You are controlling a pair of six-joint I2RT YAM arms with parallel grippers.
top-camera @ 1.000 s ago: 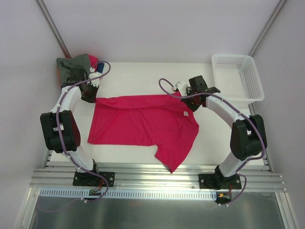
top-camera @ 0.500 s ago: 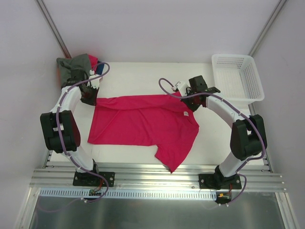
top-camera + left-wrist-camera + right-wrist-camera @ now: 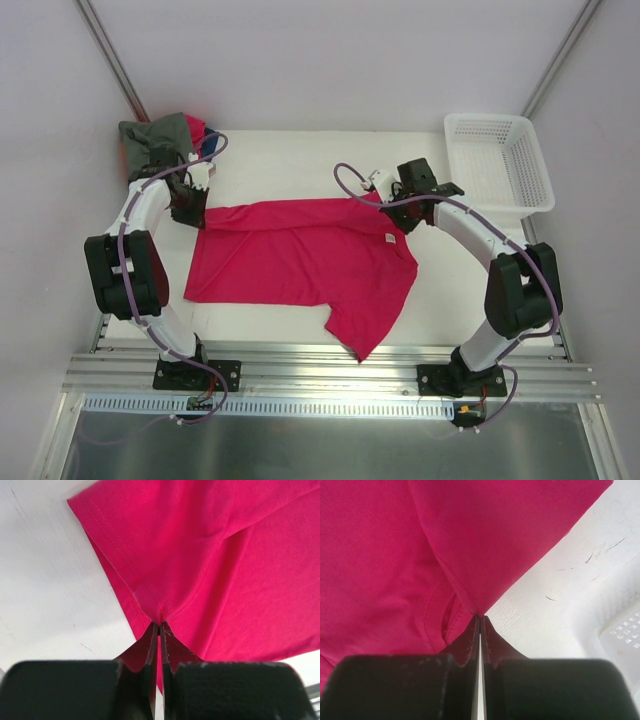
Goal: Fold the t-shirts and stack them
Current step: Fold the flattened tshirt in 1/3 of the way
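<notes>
Across the middle of the table [image 3: 300, 160], the crimson t-shirt [image 3: 300, 255] is partly folded, its far side turned over toward the bases, its long axis running left to right between the two arms. The edge of the turned-over flap is pinched at the left corner by the closed left gripper [image 3: 159, 627] and at the right end by the closed right gripper [image 3: 480, 619]. The cloth thus lies both nearward of the grippers and beyond them, and a fold toward the bases is under way.
</notes>
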